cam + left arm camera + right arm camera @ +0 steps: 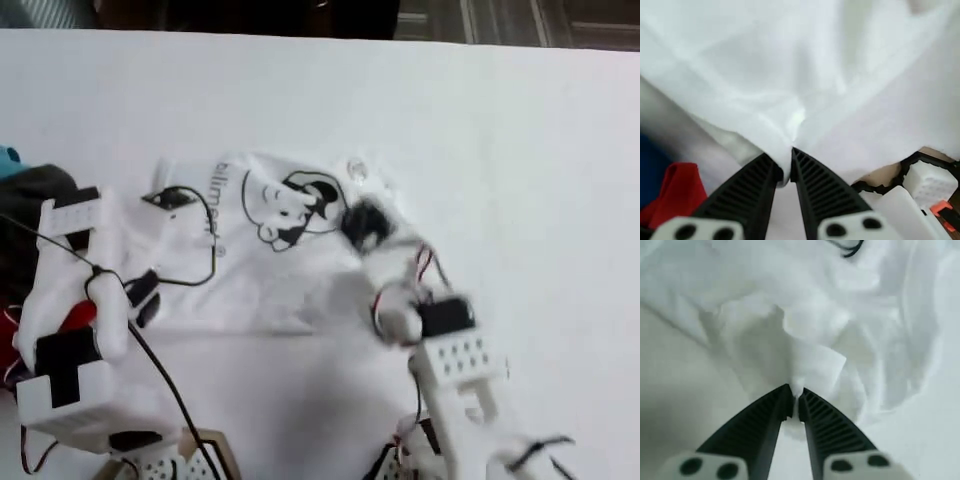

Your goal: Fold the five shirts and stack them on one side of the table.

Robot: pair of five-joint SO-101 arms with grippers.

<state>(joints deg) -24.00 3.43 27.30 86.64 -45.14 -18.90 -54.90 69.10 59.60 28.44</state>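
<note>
Two grippers holding one white shirt (285, 275)
Left gripper (791, 156) clamps its left side; right gripper (795, 399) clamps its right side.

The shirt (270, 285) is white with a black cartoon print (295, 205). The desk (520, 130) is white. The left end effector (786, 162) and right end effector (795, 395) are ribbed black. One cloth (675, 192) is red.

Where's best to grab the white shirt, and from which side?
Probably its outer edges, each claw from its own side. The white shirt lies spread on the table, so only edges can be pinched; left claw and right claw pinch fabric there.
</note>
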